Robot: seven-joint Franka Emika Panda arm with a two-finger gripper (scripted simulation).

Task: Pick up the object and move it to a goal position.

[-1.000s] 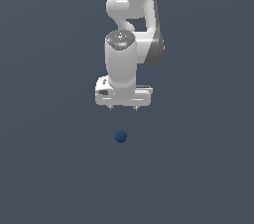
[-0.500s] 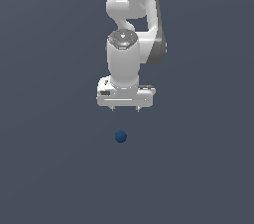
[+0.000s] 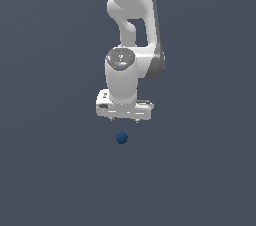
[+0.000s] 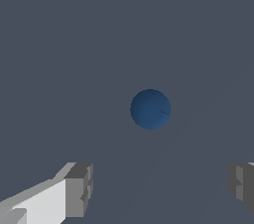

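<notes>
- Jaws were spread wide, nothing between them; fingers point(image 4: 79, 191) were clear of the ball point(image 4: 150, 109).
- Ball point(image 3: 121, 138) sat just below the gripper point(image 3: 125, 118), not touching.

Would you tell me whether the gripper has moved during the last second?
Yes: the gripper has come down toward the dark blue ball, which stayed put.
</notes>
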